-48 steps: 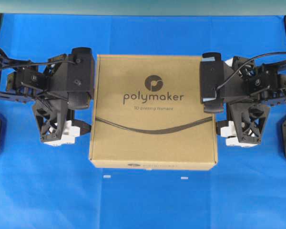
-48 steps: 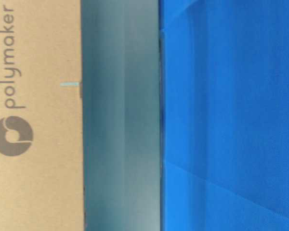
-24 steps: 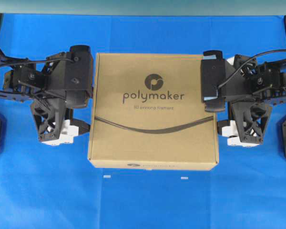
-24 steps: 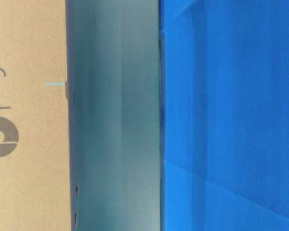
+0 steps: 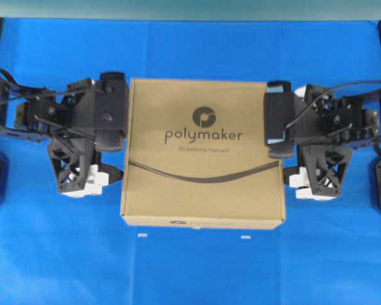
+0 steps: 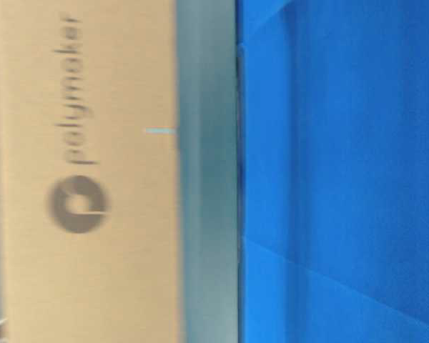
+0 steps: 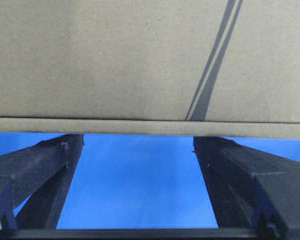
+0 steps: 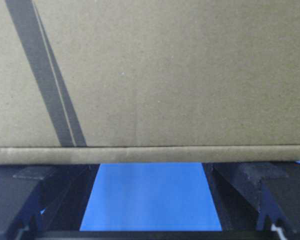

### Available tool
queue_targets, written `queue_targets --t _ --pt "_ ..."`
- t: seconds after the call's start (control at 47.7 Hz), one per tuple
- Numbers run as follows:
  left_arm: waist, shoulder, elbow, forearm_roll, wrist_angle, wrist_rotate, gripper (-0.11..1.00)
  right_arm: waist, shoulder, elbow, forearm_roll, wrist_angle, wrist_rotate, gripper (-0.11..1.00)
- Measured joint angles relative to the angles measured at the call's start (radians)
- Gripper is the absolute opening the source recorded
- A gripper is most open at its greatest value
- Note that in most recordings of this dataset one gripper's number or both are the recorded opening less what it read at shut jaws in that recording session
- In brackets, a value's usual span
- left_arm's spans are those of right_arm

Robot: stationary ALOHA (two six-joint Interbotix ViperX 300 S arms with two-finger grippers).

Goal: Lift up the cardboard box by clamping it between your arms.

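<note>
Readable text is all on the cardboard box (image 5: 203, 152). Top face: "polymaker" in dark lowercase, sitting between the left hand (image 5: 114, 109) and the right hand (image 5: 276, 119), round emblem directly above the word. Smaller line under it, looks like "3D printing filament", only partly legible. Front edge of the box, clear of both hands: small emblem plus a tiny repeat of the brand, too small to read with certainty. Table-level view: "polymaker" and emblem on the cardboard box (image 6: 82, 214) again, rotated sideways, blurred. Both wrist views show cardboard with a dark printed stripe, no text.
</note>
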Motion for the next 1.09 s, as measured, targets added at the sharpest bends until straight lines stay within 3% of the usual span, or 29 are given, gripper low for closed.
queue_targets --t 0.482,0.734,1.091 --pt "0.006 0.112 0.130 0.005 -0.161 0.000 0.86 -0.008 0.095 0.172 0.000 -0.250 -0.002 1.00" --pt "0.011 0.147 0.198 0.006 -0.252 0.000 0.86 -0.012 0.164 0.184 -0.002 -0.327 -0.008 1.00" --pt "0.025 0.209 0.212 0.008 -0.298 0.000 0.86 -0.025 0.221 0.210 -0.002 -0.387 -0.014 1.00"
